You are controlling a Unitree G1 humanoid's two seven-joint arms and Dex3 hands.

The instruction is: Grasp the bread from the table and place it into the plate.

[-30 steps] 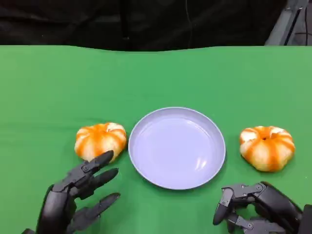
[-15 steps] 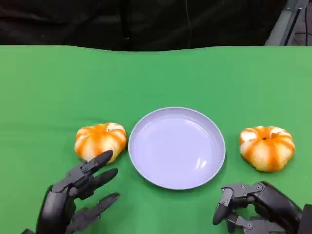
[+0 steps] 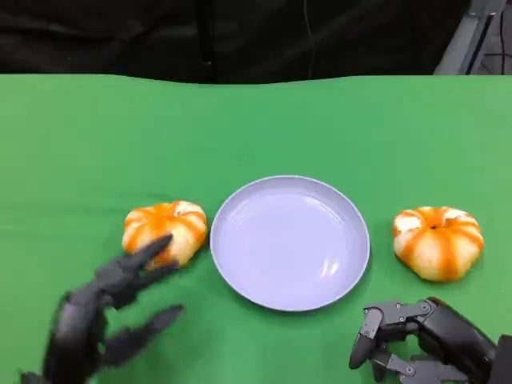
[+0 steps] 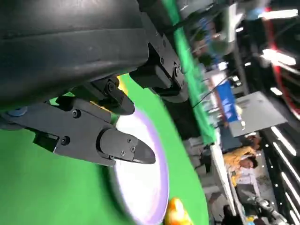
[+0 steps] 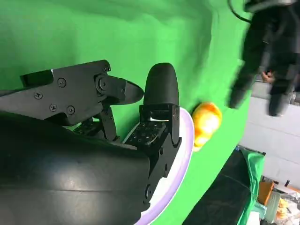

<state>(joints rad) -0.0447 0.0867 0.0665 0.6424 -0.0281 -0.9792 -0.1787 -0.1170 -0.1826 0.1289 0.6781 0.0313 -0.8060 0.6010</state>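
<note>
Two orange-and-white pumpkin-shaped breads lie on the green table, one on each side of an empty lilac plate [image 3: 290, 242]. The left bread [image 3: 166, 227] is just left of the plate, and the right bread [image 3: 438, 242] sits a little apart from it. My left hand [image 3: 100, 320] hovers near the left bread with its fingers spread; one fingertip overlaps the bread's near edge, and the hand holds nothing. My right hand [image 3: 424, 342] rests low, in front of the right bread, with bent fingers and nothing in them. The right wrist view shows the plate [image 5: 185, 145], a bread [image 5: 205, 123] and my blurred left hand [image 5: 262, 51].
The green cloth [image 3: 256, 128] stretches bare behind the plate to a dark backdrop. In the left wrist view the plate [image 4: 145, 187] shows past my fingers [image 4: 117, 145], with a bread [image 4: 176, 213] beyond it and people and lit stands in the background.
My left hand has moved left and forward toward the left bread and is blurred with motion. The right hand, the plate and both breads have not moved.
</note>
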